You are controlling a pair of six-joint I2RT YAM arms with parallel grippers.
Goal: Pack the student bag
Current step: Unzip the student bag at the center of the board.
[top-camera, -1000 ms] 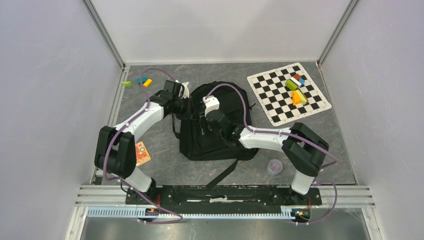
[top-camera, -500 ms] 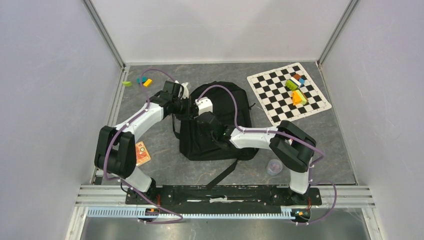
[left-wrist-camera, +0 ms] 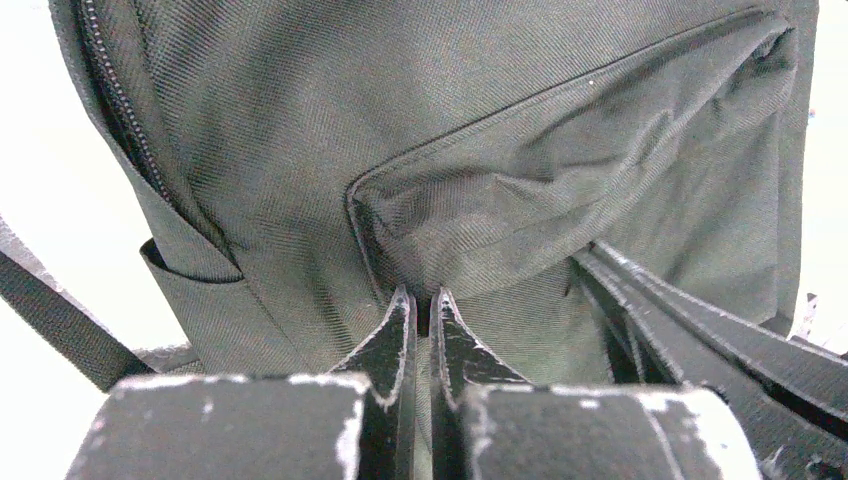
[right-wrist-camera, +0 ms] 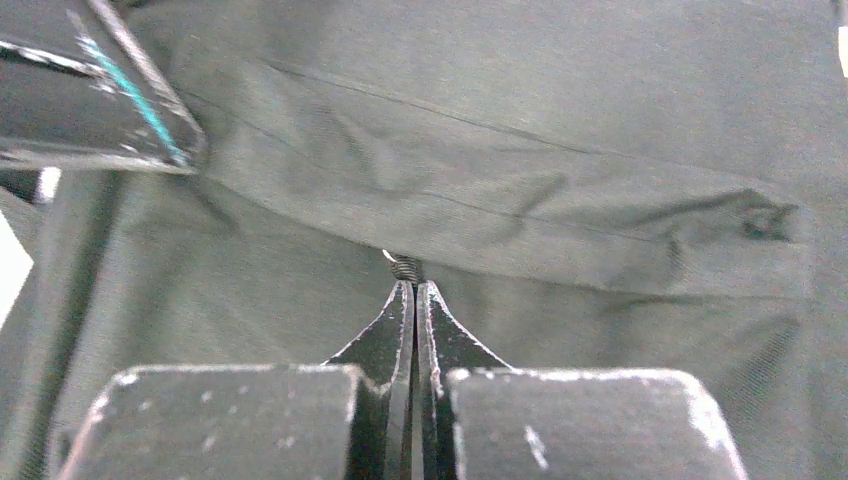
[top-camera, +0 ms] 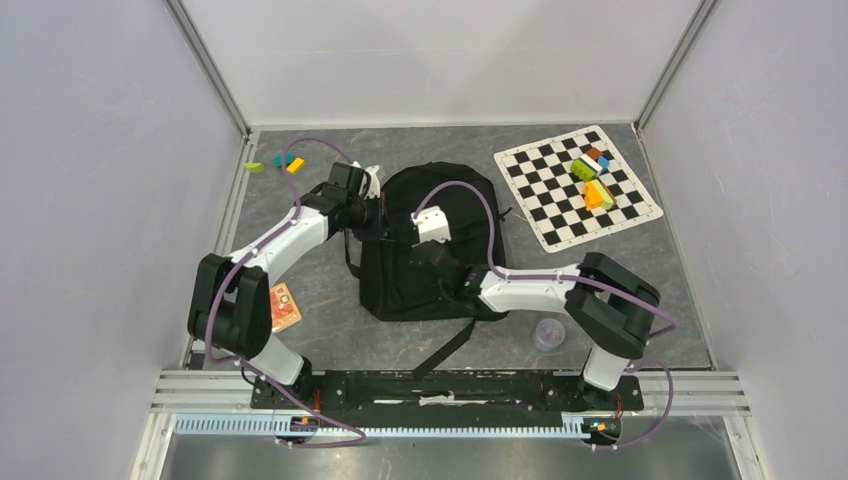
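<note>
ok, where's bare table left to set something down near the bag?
Bare table between the orange card and the student bag; also the far strip behind the bag, between the loose blocks and the checkered mat. Crowded: over the bag, where the left arm and right arm meet.

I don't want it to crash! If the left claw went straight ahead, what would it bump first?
The student bag: the left claw, shut, has its tips at the black pocket fabric, so probably nothing lies between.

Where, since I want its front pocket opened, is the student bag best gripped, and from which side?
Probably the small metal zipper pull at the pocket seam of the student bag, approached from above: the bag lies flat, and the pull stands proud where the fabric offers only loose folds.
</note>
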